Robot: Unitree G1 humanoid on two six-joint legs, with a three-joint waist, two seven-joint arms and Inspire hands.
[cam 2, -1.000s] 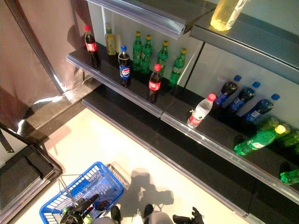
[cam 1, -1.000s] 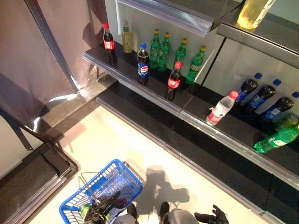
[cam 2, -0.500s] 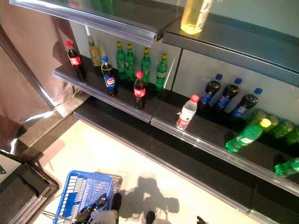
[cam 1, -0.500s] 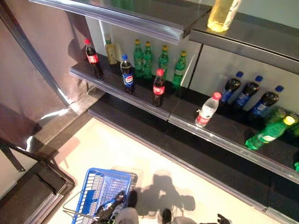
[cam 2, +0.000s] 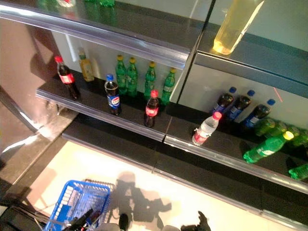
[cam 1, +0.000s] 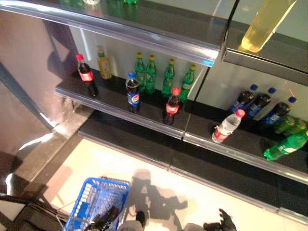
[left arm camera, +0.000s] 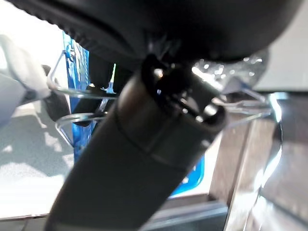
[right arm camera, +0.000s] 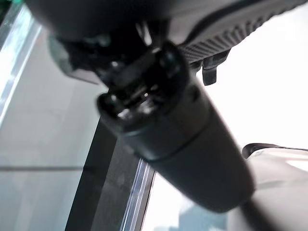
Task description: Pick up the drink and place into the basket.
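Basket [cam 1: 94,199] handle in left hand [cam 1: 107,219].

Shop: shelves [cam 1: 144,113] stocked with drink bottles [cam 1: 166,77], blue shopping basket [cam 1: 96,195].

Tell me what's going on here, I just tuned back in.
The robot stands facing a drinks shelf with a blue wire basket on its left side; its left hand is down at the basket's wire handles. The right hand hangs low and holds nothing. No drink is in hand now: cola bottles, green bottles and a clear bottle with a red cap all stand on the shelf, out of either hand's touch. I cannot tell from here what is in the basket.
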